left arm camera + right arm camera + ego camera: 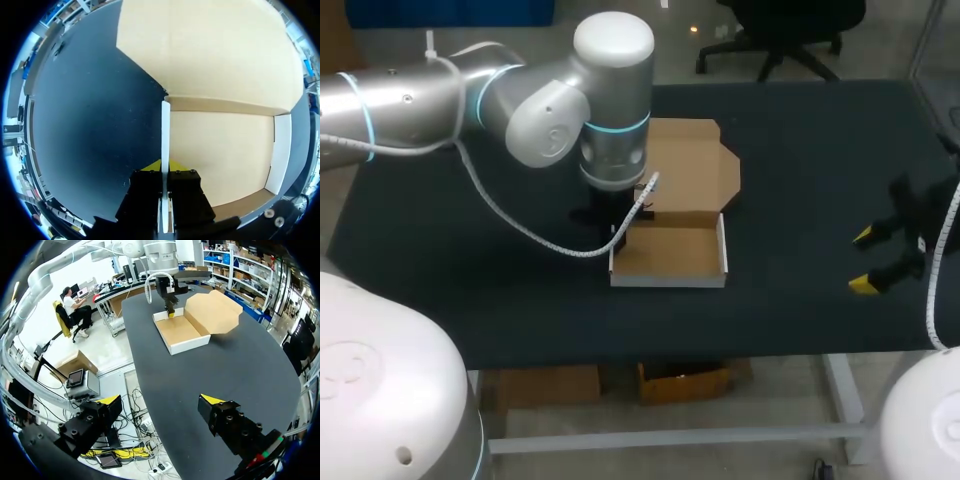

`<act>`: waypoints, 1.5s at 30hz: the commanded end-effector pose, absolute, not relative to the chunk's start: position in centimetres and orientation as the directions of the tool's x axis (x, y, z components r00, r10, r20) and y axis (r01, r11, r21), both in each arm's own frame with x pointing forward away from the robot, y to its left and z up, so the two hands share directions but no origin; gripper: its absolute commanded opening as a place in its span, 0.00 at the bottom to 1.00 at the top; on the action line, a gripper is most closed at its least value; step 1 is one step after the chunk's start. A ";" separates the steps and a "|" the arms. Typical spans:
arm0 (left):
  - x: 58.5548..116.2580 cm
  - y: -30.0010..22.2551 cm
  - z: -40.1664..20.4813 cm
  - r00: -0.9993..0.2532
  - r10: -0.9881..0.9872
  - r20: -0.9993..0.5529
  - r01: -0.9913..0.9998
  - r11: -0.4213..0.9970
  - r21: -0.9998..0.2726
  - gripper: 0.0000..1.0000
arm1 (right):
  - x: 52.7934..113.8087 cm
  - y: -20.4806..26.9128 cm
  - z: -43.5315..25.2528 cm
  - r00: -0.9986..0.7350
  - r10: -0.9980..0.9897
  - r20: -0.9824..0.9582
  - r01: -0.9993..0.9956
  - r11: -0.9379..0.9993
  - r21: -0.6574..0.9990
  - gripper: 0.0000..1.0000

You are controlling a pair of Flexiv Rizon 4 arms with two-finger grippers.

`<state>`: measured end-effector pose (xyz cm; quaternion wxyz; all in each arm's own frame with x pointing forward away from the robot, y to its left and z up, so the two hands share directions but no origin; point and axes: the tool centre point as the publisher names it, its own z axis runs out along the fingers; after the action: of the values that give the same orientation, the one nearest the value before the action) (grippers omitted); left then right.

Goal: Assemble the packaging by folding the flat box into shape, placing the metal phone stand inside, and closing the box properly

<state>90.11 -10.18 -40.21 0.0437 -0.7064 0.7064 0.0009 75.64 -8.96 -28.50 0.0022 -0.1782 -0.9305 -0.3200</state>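
- Box (670, 250): near the middle of the black table (470, 280). The tray is formed, with its white walls upright on the sides that show. Judged about a third done.
- Lid (695, 165): lies flat and open behind the tray; not yet closed.
- Metal phone stand: not seen in any view, and the tray interior is bare. Placing it and closing the lid remain.
- Left gripper (164, 167): at the tray's left edge, jaws pressed on the side wall (165, 135) from both faces.
- Right gripper (865, 260): near the table's right edge, well apart from the box, jaws spread and holding nothing.
- Obstruction: the left arm's wrist and its white coiled cable (520, 225) hang beside the tray's left side; the approach from the right looks open.
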 end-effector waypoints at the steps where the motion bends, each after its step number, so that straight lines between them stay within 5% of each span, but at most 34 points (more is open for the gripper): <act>1: 90.2 -10.5 -40.1 0.010 -0.995 -0.103 -0.998 -0.003 -0.066 0.00 | 75.6 -9.0 -28.3 -0.938 0.326 0.119 0.330 0.732 0.596 1.00; 20: 90.3 -10.5 -40.7 0.018 -0.960 -0.278 -0.995 0.010 -0.099 0.00 | 75.4 -8.9 -28.1 -0.937 0.328 0.117 0.330 0.733 0.594 1.00; 32: 90.1 -9.3 -39.8 0.024 -0.997 -0.077 -0.997 -0.019 -0.075 0.00 | 75.5 -8.8 -28.0 -0.937 0.329 0.120 0.334 0.734 0.591 1.00; 35: 90.0 -9.2 -39.7 0.024 -0.999 -0.038 -0.997 -0.022 -0.072 0.11 | 75.6 -8.8 -28.0 -0.936 0.329 0.122 0.335 0.735 0.590 1.00; 40: 89.3 -9.4 -39.4 0.002 -1.000 0.007 -0.996 -0.003 -0.089 0.45 | 75.7 -8.8 -28.0 -0.936 0.329 0.124 0.336 0.734 0.590 1.00; 43: 88.9 -9.6 -39.1 -0.019 -0.999 0.047 -0.994 0.014 -0.107 0.89 | 75.7 -8.7 -27.9 -0.936 0.329 0.125 0.337 0.734 0.589 1.00; 45: 88.5 -9.5 -38.5 -0.036 -0.995 0.092 -0.993 0.025 -0.118 1.00 | 75.7 -8.8 -27.9 -0.936 0.330 0.124 0.338 0.734 0.589 1.00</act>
<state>89.56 -10.46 -39.25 0.0318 -0.6991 0.7137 -0.0288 75.66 -8.65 -28.02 0.0045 -0.1801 -0.9315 -0.3161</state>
